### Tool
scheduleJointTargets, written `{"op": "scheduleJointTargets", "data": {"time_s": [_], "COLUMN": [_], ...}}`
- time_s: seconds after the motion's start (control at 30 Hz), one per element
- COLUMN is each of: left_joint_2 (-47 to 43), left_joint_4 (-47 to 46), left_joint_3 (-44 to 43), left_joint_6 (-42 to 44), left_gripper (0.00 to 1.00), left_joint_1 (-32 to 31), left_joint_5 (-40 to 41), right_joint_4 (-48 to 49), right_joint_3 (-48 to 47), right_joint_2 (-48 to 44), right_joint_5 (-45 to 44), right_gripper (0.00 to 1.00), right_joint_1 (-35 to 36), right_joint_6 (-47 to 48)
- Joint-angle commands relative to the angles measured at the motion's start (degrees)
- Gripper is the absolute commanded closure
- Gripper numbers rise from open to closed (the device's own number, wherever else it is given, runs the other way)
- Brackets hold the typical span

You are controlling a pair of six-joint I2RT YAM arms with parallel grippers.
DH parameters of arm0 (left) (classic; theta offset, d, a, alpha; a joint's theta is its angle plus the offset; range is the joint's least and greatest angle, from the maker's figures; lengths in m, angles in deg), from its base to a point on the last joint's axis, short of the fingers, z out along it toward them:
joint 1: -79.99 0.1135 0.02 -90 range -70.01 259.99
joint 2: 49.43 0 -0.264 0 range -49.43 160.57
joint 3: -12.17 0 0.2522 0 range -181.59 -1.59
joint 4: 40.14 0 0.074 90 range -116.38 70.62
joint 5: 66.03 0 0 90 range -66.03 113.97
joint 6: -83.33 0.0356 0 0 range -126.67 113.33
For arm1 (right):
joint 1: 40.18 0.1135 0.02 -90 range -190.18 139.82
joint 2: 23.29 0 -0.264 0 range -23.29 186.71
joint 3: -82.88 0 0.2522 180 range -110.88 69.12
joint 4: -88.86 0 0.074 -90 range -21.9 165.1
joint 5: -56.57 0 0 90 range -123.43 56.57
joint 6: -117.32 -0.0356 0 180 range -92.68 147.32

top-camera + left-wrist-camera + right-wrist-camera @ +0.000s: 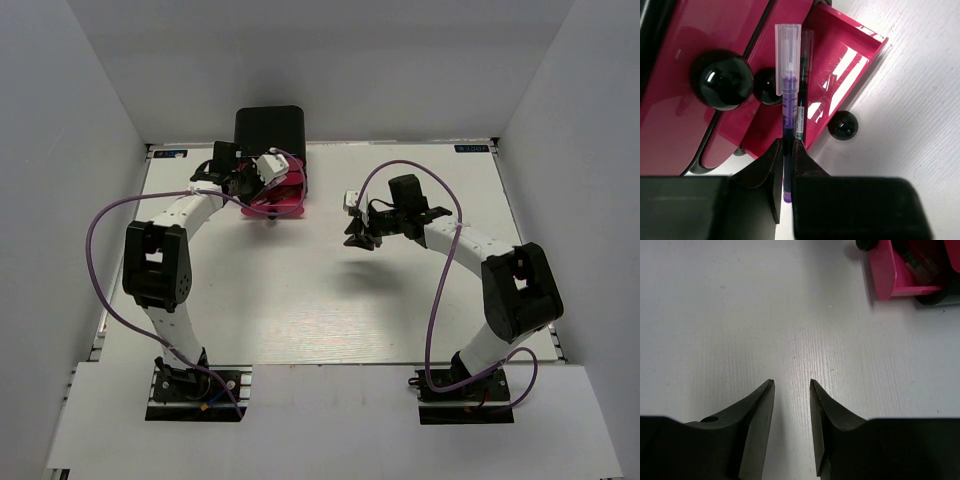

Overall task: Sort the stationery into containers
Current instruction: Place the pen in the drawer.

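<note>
Closest to the left wrist lens, the left gripper [788, 145] has its black fingers [760, 175] pinched tight on a purple pen [788, 95] with a clear cap, which stands up out of the jaws. A second thin pen [807, 47], dark with a clear cap, runs just beside it on the right; whether the grip takes it in too, I cannot tell. Both capped ends reach over the lowest pink drawer [850, 55], which is pulled out of the black box [270, 125], its round knob [843, 125] near the pens. The two upper drawers [680, 115], further left, are pushed in. Well apart to the right, the right gripper [791, 382] hangs over the bare white table [730, 305], jaws parted with nothing between them; the pulled-out drawer shows at that view's upper right corner, its contents blurred
</note>
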Motion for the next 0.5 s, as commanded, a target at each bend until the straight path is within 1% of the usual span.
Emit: {"op": "scheduleJointTargets", "data": {"time_s": [0.0,0.17,0.27,0.47], "left_joint_2": [-1.68,-1.69,-0.29,0.95], "left_joint_4": [-2.41,-3.65,-4.18,-5.4], "left_joint_3": [-0.6,-0.07,-1.47,-0.69], "left_joint_6": [2.64,5.97,6.67,7.21], "left_gripper": [1.0,1.0,1.0,1.0], "left_joint_1": [-0.29,-0.29,-0.29,-0.29], "left_joint_5": [-1.55,-2.08,-2.77,-5.68], "right_joint_4": [0.0,0.26,0.18,0.0], "right_joint_3": [-0.08,-0.17,-0.52,-0.79], "right_joint_2": [-1.78,-1.43,-1.17,-0.99], "right_joint_5": [0.56,0.91,0.82,0.47], "right_gripper": [0.59,0.59,0.59,0.59], "right_joint_1": [-0.3,-0.38,-0.38,-0.3], "right_joint_6": [0.73,0.46,0.55,0.64]}}
